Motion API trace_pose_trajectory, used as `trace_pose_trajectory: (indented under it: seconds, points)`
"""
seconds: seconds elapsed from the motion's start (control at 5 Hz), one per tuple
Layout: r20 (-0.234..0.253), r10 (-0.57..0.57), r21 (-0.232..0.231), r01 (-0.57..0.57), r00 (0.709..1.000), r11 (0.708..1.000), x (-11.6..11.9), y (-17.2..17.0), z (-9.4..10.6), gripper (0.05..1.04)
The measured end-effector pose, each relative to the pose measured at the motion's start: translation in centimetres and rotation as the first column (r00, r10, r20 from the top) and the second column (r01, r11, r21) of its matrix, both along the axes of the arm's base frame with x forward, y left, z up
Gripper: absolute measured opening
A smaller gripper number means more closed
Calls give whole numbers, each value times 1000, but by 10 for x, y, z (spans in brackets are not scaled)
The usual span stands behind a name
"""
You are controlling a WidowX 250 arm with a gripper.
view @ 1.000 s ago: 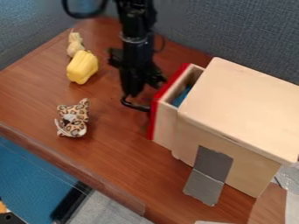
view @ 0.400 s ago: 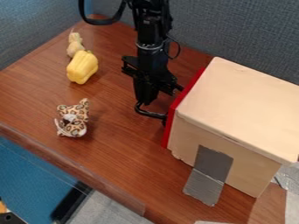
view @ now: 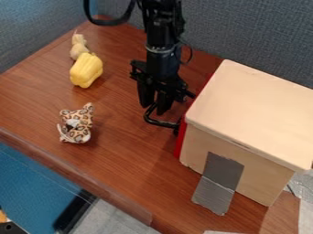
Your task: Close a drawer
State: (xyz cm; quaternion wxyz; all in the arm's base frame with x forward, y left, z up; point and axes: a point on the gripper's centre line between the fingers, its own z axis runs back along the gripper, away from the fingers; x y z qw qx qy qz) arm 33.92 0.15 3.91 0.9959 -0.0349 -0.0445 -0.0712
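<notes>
Under everything we see the brown table (view: 116,155), unchanged. The pale wooden box (view: 256,109) stands on its right side, where it stood before.

The black arm (view: 160,45) comes in from the top edge; since the earliest frame it has moved right, toward the box, and only slightly further since the second. The drawer (view: 181,137) is where we notice the biggest difference: at first it jutted out of the box's left side, with its pale side wall and something blue inside in view. Now its red front sits right up against the box, a little further in than in the second frame.

The grey tape (view: 220,183), running from the box's near side down onto the table, has stayed put. Our hand (view: 154,106) hangs just left of the red front, fingers a little apart; we can make out a narrow gap between them.

The yellow pepper (view: 86,71) and the spotted plush toy (view: 76,123) lie unmoved on the left. The drawer's black handle (view: 160,122) has shifted right with the red front, its loop at the fingertips; whether they touch, we cannot tell. The small pale-yellow thing (view: 78,45) is still just behind the pepper.
</notes>
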Motion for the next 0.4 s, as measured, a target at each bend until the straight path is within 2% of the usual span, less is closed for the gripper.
trace_pose_trajectory:
  seconds: [0.2, 0.4]
  points:
    - [41, 21, 3, -22, 999, 1000, -6, 12, 18, 950]
    - [96, 30, 14, -32, 995, 999, -14, 18, 43, 1006]
